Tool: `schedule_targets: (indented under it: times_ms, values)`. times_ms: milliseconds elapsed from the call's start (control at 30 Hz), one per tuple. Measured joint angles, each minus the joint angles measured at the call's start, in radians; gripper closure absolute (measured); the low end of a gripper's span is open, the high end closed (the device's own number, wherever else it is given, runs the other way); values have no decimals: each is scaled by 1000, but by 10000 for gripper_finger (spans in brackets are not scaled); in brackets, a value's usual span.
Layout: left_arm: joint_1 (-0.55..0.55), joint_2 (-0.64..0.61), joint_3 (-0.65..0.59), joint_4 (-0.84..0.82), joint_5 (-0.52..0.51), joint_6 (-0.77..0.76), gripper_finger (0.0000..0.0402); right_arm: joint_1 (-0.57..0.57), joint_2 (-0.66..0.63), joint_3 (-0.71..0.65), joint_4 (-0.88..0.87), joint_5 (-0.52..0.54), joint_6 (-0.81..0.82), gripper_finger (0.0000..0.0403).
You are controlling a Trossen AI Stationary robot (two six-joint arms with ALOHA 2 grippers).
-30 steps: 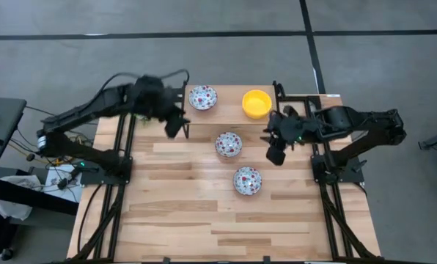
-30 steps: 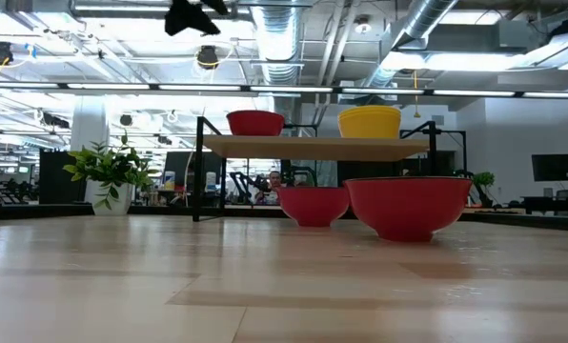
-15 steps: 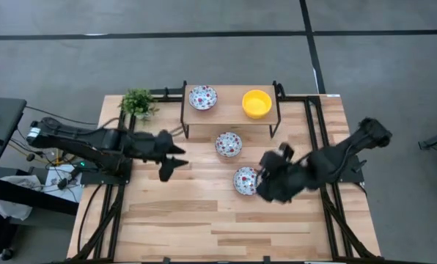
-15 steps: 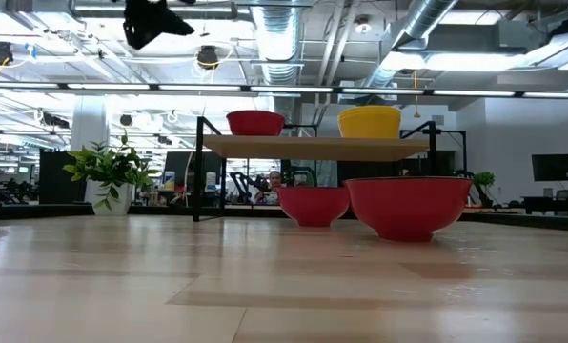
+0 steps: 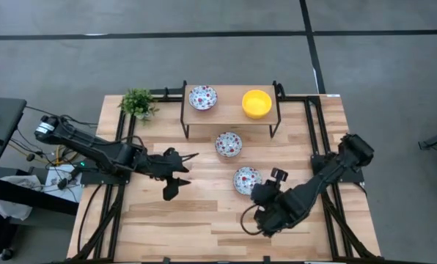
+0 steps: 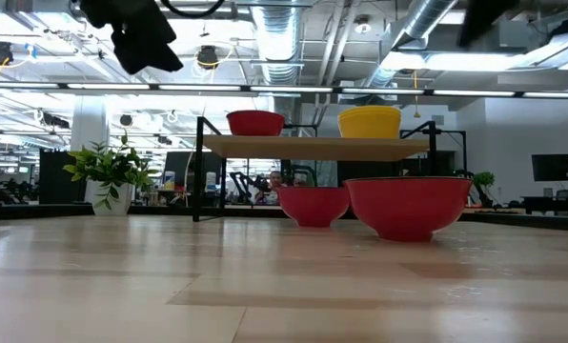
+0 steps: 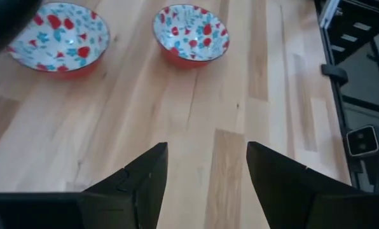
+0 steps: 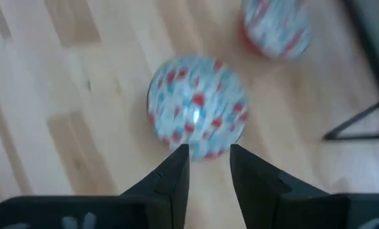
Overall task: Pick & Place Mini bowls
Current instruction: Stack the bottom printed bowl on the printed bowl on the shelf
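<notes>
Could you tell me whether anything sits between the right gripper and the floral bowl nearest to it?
Nothing visible does. The right gripper, fingers apart, points straight at the nearest floral bowl with only bare table around it. The second floral bowl lies beyond, out of the way.

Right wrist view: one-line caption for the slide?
Right end effector, fingers open, poised at the near rim of a floral mini bowl on the wooden table; a second floral bowl lies beyond.

table (image 5: 204, 220): pale wood, smooth | floral bowl (image 5: 246, 180): glossy glaze
</notes>
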Motion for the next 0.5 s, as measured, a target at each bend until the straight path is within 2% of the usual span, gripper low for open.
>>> schedule_targets:
  times_ms: [133,200,333,500]
  values:
    - [-3,4,0,20,2,4,189,8,-91,-12,9,161,28,317]
    - [3,4,0,32,0,10,189,7,-158,-80,23,224,74,326]
    - [15,4,0,57,0,11,189,8,-349,-335,164,241,174,334]
    - [31,4,0,61,-26,7,189,-15,-562,-661,524,236,253,335]
